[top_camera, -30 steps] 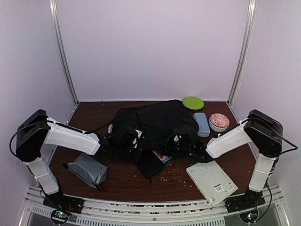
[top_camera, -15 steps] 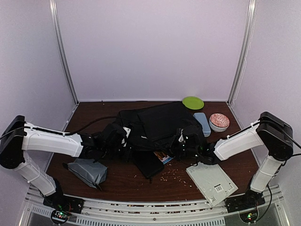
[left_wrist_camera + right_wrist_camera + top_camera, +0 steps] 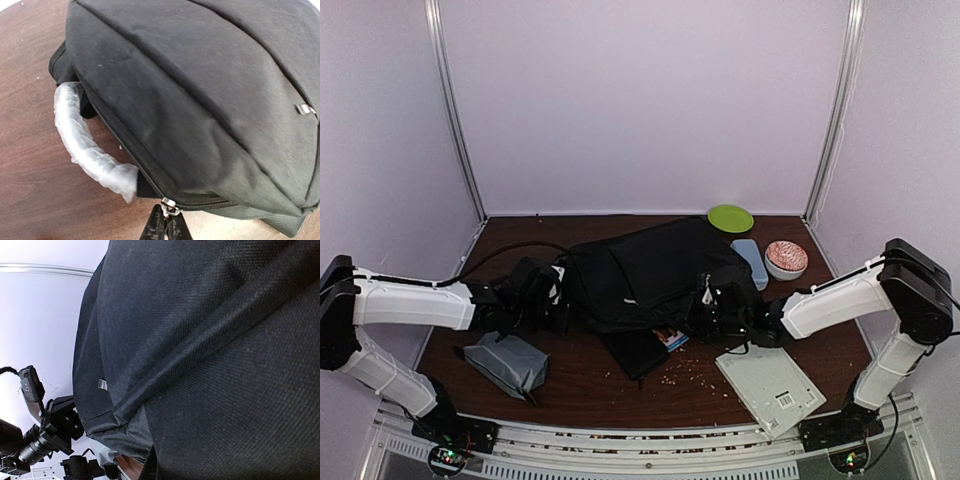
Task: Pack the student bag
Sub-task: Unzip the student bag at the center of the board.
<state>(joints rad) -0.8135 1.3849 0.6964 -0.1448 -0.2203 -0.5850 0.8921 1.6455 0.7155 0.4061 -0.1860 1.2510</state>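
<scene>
Unzipping is judged the step in hand, since the goods to pack lie outside. Item: large black soft fabric student bag (image 3: 650, 265), lying flat on the brown table (image 3: 580, 385), spanning from one gripper to the other, its zip line shut where the left wrist view shows it. Left gripper (image 3: 165, 222): at the bag's left end, jaws narrowed to a pinch, small metal zip pull (image 3: 169, 206) at their tips and apparently held; plastic-wrapped grey-white handle (image 3: 85, 145) just beside. Right gripper (image 3: 705, 312): at the bag's right near corner, jaws closed against black fabric; whether a fold is caught cannot be told. Before the bag's near edge: flat black rectangular case (image 3: 640, 352), grey zip pouch (image 3: 505, 360), white flat panel (image 3: 770, 388). By its far right end: round green plate (image 3: 730, 217), pale blue oblong case (image 3: 750, 263), pink patterned bowl (image 3: 786, 257). Handling: draw the pull along the zip track, not away from it; anchor the bag's right end so the soft body draws taut instead of sliding; pass clear of the handle; slow at corners, where teeth likely bind.
</scene>
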